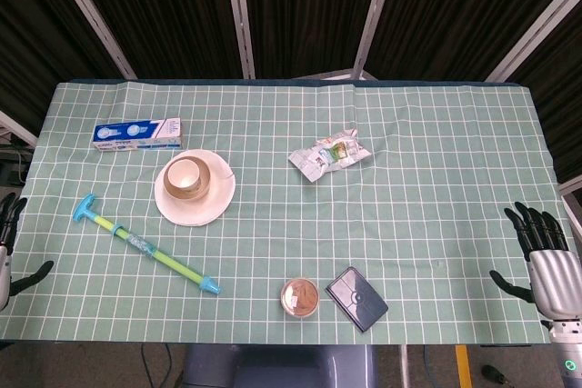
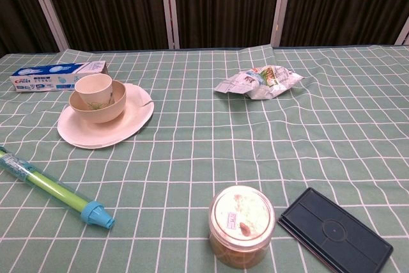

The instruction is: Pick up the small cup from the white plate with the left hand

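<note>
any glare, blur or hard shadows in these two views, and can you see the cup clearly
Head view: even light, soft shadows, a little shine on the snack packet; the cup is sharp but seen from above, nested in a bowl. Chest view: the cup stands out clearly on the plate; the near jar looks slightly soft.

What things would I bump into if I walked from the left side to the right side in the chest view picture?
Green syringe toy → small cup on the white plate → jar → snack packet → dark case.
</note>
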`<state>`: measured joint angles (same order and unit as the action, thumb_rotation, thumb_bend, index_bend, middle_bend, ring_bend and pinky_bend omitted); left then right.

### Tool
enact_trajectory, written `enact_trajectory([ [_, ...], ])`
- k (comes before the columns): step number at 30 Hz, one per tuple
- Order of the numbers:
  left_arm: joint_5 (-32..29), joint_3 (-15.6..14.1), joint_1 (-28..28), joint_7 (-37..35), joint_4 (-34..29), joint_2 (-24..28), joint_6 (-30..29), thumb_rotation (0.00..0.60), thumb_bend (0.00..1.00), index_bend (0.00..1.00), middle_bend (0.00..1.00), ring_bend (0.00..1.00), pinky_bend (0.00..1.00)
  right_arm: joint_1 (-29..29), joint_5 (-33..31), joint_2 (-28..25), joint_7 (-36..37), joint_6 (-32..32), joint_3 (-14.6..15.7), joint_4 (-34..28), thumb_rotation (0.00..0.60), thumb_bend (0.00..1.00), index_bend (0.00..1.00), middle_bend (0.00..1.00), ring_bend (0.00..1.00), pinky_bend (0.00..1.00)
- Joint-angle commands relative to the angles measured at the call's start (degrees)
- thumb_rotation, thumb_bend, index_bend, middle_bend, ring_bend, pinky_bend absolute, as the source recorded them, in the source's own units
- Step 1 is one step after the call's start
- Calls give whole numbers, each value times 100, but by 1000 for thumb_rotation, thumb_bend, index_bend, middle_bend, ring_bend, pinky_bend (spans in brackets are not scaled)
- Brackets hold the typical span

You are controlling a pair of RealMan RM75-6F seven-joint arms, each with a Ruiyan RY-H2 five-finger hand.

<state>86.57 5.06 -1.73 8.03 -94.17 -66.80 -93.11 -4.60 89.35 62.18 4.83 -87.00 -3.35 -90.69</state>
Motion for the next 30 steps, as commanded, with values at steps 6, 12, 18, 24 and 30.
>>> enact_trajectory([
  [6, -8, -8, -1, -29, 7, 0, 19, 600, 1, 0, 0, 0, 0, 0, -3, -3, -18, 9, 3, -21, 600, 91, 15, 0, 0, 0],
  [12, -42, 14, -45, -93, 18, 0, 93, 600, 0, 0, 0, 0, 0, -9, -26, 2, -20, 20, -14, -21, 600, 92, 15, 0, 0, 0],
  [18, -139, 114, -272, -124, 73, -65, 406, 600, 1, 0, 0, 0, 0, -14, -59, -9, 17, 28, -35, -32, 600, 91, 15, 0, 0, 0],
  [24, -316, 385, -818, 209, 303, -402, 980, 600, 128, 186, 0, 0, 0, -35, -45, -12, 83, 67, -28, -9, 600, 91, 15, 0, 0, 0],
  [30, -843, 722, -1507, 603, 701, -885, 1812, 600, 185, 328, 0, 0, 0, -35, -9, -26, 152, 47, -21, -14, 600, 92, 15, 0, 0, 0],
])
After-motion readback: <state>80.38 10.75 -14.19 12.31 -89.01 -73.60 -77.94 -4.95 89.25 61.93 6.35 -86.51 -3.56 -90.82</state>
